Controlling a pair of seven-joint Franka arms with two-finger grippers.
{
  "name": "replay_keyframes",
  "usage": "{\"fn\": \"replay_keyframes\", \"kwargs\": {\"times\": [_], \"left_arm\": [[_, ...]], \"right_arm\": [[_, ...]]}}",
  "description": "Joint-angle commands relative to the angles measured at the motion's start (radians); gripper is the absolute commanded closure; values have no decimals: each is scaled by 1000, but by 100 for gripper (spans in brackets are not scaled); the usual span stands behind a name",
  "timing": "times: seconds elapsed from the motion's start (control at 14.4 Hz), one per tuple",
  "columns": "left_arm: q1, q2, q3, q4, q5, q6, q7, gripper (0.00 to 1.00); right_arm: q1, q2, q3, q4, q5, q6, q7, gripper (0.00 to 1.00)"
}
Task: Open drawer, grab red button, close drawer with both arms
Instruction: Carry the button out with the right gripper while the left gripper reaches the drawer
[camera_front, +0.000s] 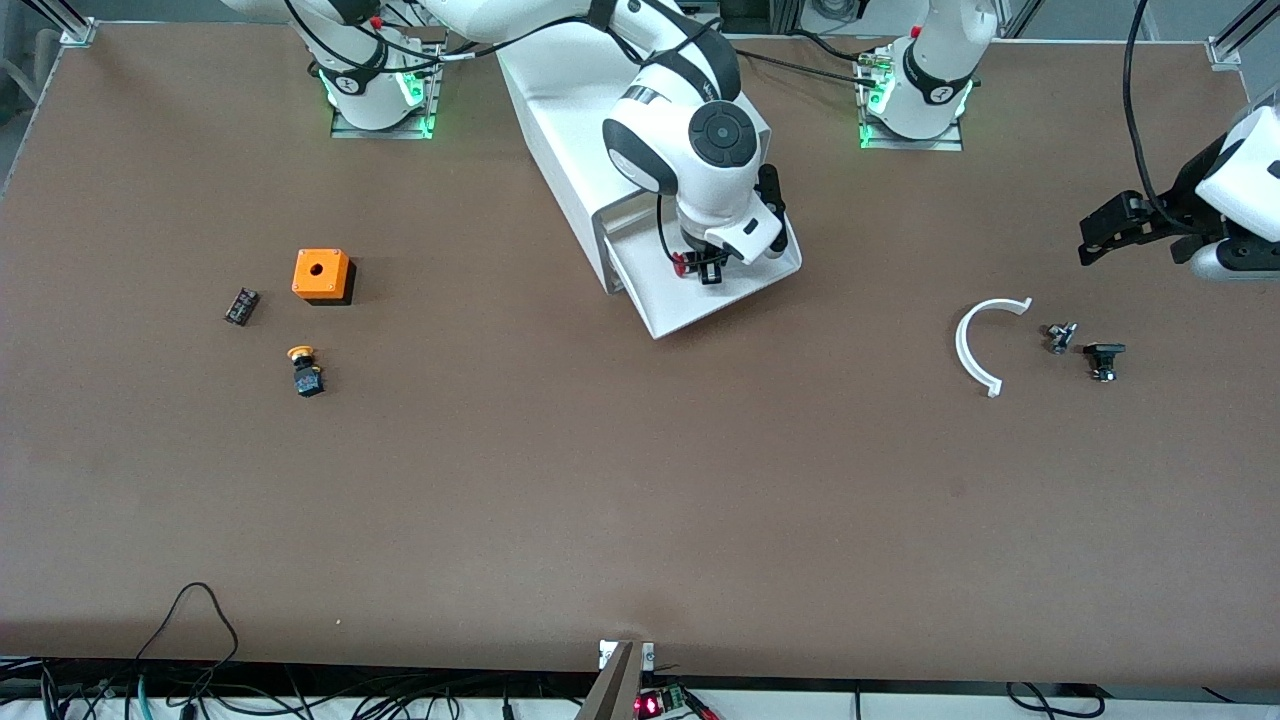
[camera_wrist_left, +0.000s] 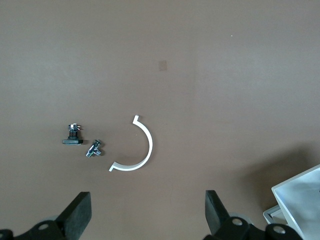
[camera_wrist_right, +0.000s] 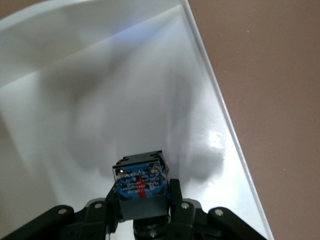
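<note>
The white cabinet (camera_front: 560, 110) stands between the arm bases with its lowest drawer (camera_front: 735, 295) pulled out toward the front camera. My right gripper (camera_front: 703, 268) hangs just above the drawer's tray and is shut on the button (camera_front: 684, 263), whose red cap shows beside the fingers. In the right wrist view the button's black body with its blue label (camera_wrist_right: 141, 181) sits clamped between the fingers (camera_wrist_right: 176, 192) above the white drawer floor (camera_wrist_right: 110, 100). My left gripper (camera_front: 1135, 225) is open and empty, up in the air at the left arm's end of the table; the left wrist view shows its fingertips (camera_wrist_left: 80, 210) spread wide.
A white curved clip (camera_front: 980, 345) and two small dark parts (camera_front: 1060, 337) (camera_front: 1104, 358) lie below my left gripper. Toward the right arm's end lie an orange box with a hole (camera_front: 322, 275), a yellow-capped button (camera_front: 305, 370) and a small black block (camera_front: 241, 306).
</note>
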Motion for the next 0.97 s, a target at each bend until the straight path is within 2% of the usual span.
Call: {"fn": "replay_keyframes", "kwargs": {"times": [0.0, 0.35, 0.49, 0.63, 0.9], "left_arm": [[-11, 32, -1, 34, 18, -3, 6, 0], [-38, 93, -18, 0, 10, 110, -17, 0], [-66, 138, -59, -8, 10, 164, -96, 0], [-100, 199, -88, -15, 12, 251, -201, 0], [-178, 270, -90, -208, 16, 577, -369, 0]], "right_arm": [[-10, -33, -8, 25, 1, -18, -6, 79], [-102, -142, -5, 21, 31, -18, 74, 79], [-140, -166, -8, 16, 24, -18, 152, 79], [-209, -202, -10, -40, 22, -17, 229, 79], [-370, -268, -13, -143, 7, -15, 345, 79]]}}
